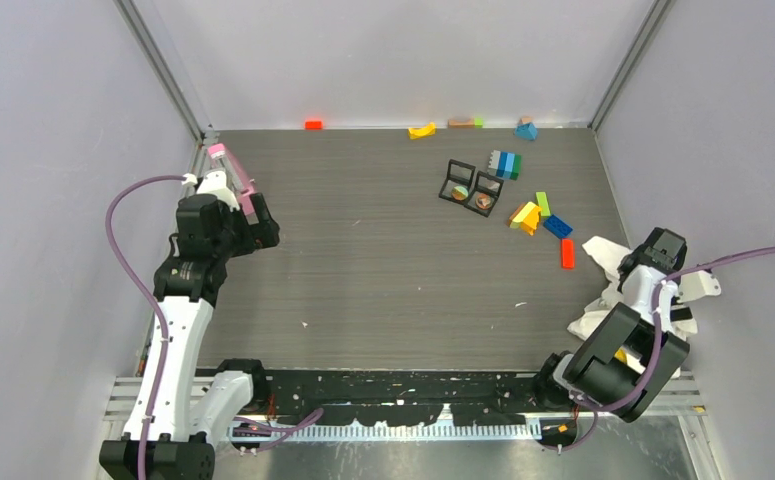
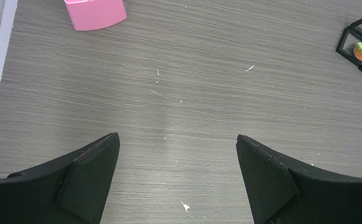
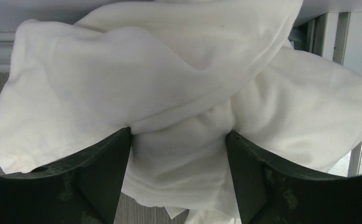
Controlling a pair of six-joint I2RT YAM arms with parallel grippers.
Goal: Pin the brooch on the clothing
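Observation:
The clothing (image 1: 613, 262) is a crumpled white T-shirt at the table's right edge; its print is hidden. In the right wrist view the clothing (image 3: 169, 79) fills the frame. My right gripper (image 1: 653, 252) is pushed into it, and a thick fold sits between its parted fingers (image 3: 179, 136). Two round brooches lie in small open black boxes (image 1: 471, 187); one iridescent brooch (image 2: 361, 49) shows at the right edge of the left wrist view. My left gripper (image 1: 238, 200) hangs open and empty over bare table (image 2: 178, 137) at the far left.
A pink block (image 2: 95, 13) lies just ahead and left of my left gripper. Several coloured toy bricks (image 1: 543, 215) are scattered right of the brooch boxes and along the back wall (image 1: 422, 130). Grey walls close in the table on three sides.

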